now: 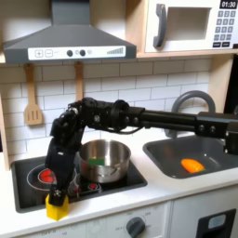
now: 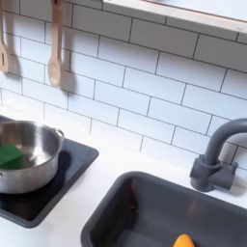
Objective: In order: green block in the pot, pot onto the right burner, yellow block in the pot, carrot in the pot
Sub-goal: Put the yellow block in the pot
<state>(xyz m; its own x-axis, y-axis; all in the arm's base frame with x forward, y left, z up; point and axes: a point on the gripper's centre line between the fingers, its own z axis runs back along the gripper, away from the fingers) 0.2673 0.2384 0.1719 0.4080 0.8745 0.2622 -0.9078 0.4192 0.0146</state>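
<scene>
Down at the front edge of the stove [image 1: 93, 181], in the first exterior view, the black arm [image 1: 139, 116] is reaching in from the first exterior view's right and bending low. Its pincer [image 1: 58, 193] is sitting right on top of the yellow block [image 1: 57, 208]. The pincer is dark and covering the block's top, so I cannot tell if it is grasping the block or just touching it.

The pot [image 1: 102, 160] is standing on the stove's burner nearer the sink, just beside the arm. Something green is lying inside it, but it is small and blurry there. In the second exterior view the pot [image 2: 29, 159] is cut off at the second exterior view's left edge, and the green block [image 2: 12, 155] is lying inside, partly cut off too.

The sink [image 1: 216, 163] is sitting to the first exterior view's right of the stove, and the carrot [image 1: 191, 165] is lying in it. In the second exterior view the carrot [image 2: 183, 240] is peeking up at the bottom edge of the sink [image 2: 125, 207], mostly cut off. The faucet [image 2: 220, 154] is curving up behind, by the tile wall [image 2: 135, 77].

A wooden spoon [image 2: 56, 43] is hanging on the wall.
</scene>
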